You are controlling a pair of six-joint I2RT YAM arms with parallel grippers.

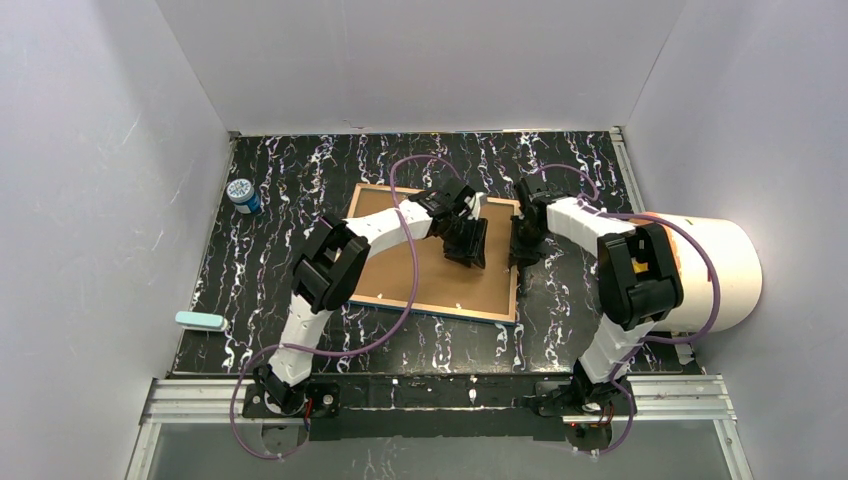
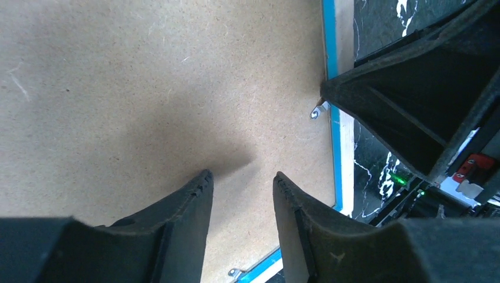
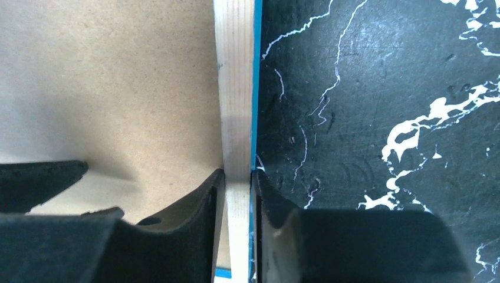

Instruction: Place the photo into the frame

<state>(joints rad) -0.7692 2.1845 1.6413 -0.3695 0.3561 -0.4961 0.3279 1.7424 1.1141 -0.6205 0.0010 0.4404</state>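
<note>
The frame [image 1: 430, 308] lies face down on the black marble table, with its wood back edge and thin blue rim up. A plain brown backing board [image 1: 450, 280] fills it. The photo is hidden. My left gripper [image 1: 466, 252] hangs open and empty over the board's right part [image 2: 118, 88]; its midpoint shows in the left wrist view [image 2: 242, 177]. My right gripper [image 1: 521, 252] straddles the frame's right rim [image 3: 236, 88], one finger inside and one outside [image 3: 237, 174]. A metal tab [image 2: 318, 111] sits at the rim.
A small blue-lidded jar [image 1: 243, 196] stands at the back left. A pale teal block [image 1: 199, 321] lies at the front left table edge. A large white cylinder [image 1: 715, 270] lies at the right. Grey walls enclose the table.
</note>
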